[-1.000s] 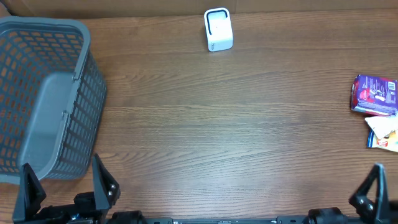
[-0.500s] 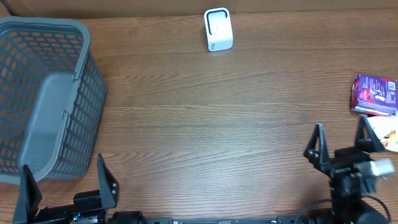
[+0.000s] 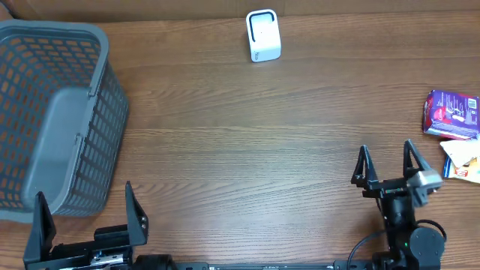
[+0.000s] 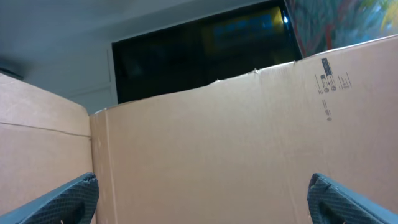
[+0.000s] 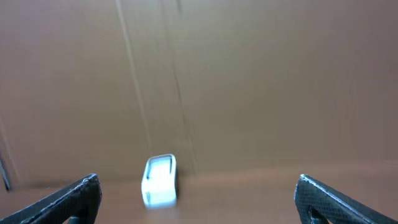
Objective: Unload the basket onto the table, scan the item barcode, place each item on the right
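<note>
my right gripper point(image 3: 386, 163), jaws wide and empty, near the purple packet point(image 3: 452, 112); my left gripper point(image 3: 84, 210), likewise wide, beside the basket point(image 3: 109, 112); scanner point(image 3: 263, 35) at far edge.

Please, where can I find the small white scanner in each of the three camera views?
Overhead: the white scanner stands at the top, just right of centre.
Right wrist: it appears low and left of centre, somewhat blurred.
Left wrist: it is not in this picture; mostly cardboard shows.
Shared landmark: the cardboard wall, a thin strip along the overhead's top edge, fills the background of the right wrist view and most of the left wrist view.
</note>
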Controlling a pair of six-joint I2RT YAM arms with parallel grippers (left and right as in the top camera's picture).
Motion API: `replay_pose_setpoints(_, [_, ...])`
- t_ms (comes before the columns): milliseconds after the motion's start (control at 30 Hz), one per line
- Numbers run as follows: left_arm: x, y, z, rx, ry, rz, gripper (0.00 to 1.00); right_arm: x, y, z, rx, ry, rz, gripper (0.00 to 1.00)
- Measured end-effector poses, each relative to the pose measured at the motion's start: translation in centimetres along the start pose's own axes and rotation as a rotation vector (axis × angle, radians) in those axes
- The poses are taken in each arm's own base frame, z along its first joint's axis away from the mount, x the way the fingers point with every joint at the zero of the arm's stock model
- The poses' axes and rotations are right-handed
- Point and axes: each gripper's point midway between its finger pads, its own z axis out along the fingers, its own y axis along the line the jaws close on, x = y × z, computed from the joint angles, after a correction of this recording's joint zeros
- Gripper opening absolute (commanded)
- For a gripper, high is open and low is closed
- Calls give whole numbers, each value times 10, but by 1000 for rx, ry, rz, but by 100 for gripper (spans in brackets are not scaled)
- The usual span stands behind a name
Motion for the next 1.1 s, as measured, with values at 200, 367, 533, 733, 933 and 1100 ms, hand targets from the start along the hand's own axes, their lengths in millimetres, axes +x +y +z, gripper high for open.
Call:
replay_pose_setpoints(200, [0, -1, 0, 5, -1, 0, 100, 28, -12, -2, 60, 109, 8, 100])
replay_pose_setpoints(367, [0, -1, 0, 7, -1, 0, 100, 58, -21, -7, 101, 231, 17, 100])
replay_pose_setpoints(533, [0, -1, 0, 7, -1, 0, 100, 62, -21, -7, 107, 248, 50, 100])
replay_pose_setpoints(733, [1, -1, 0, 8, 3, -18, 100, 63, -22, -7, 110, 251, 64, 100])
replay_pose_setpoints(933, [28, -7, -2, 24, 115, -137, 100, 63, -22, -7, 110, 250, 67, 100])
replay_pose_setpoints(1100, [73, -19, -11, 45, 305, -240, 100, 63, -22, -7, 110, 251, 68, 100])
